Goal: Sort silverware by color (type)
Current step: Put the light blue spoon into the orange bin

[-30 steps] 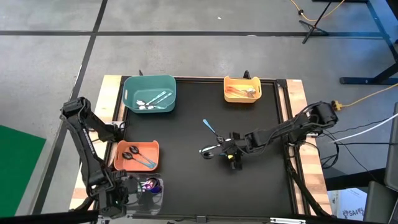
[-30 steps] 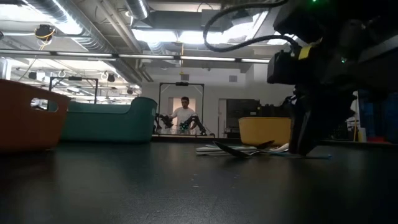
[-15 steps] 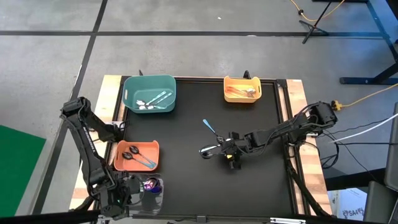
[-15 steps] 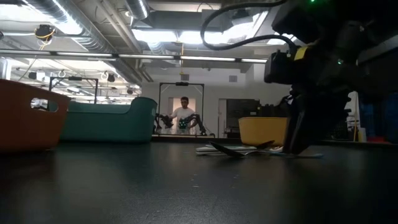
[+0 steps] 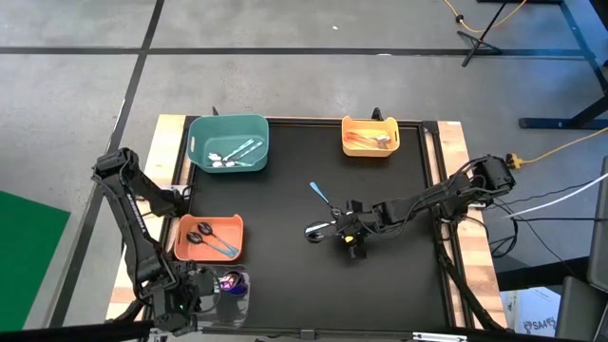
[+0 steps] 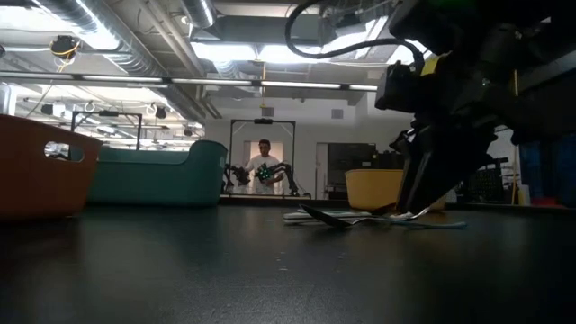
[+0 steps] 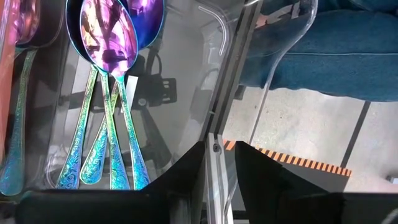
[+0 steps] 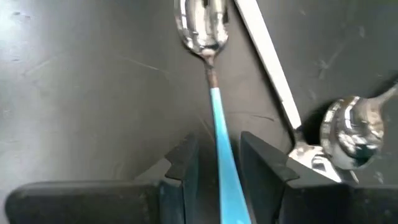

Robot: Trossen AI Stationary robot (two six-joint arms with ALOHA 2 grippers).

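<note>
The worktop (image 5: pixel 285 190) is a black mat on a light wooden frame, standing on grey concrete floor; the low view looks across it into a lit hall where a person (image 6: pixel 264 164) sits far back.

From above, the right pincer (image 5: pixel 348 228) sits low near the worktop's middle, beside loose silverware: a blue-handled spoon (image 5: pixel 319 194) and a silver spoon (image 5: pixel 317 230). Its wrist view shows what the overhead cannot: the blue handle (image 8: pixel 222 149) runs between the two fingers, which stand apart on either side of it; whether they pinch it I cannot tell.

The left pincer (image 7: pixel 219 180) hovers at the near left corner over a clear bin (image 5: pixel 231 288), its fingers slightly apart and holding nothing. Its wrist view shows most clearly the iridescent purple spoons (image 7: pixel 109 74) inside.

A teal bin (image 5: pixel 228 143), a yellow bin (image 5: pixel 370 136) and an orange bin (image 5: pixel 209 237) also hold spoons.
</note>
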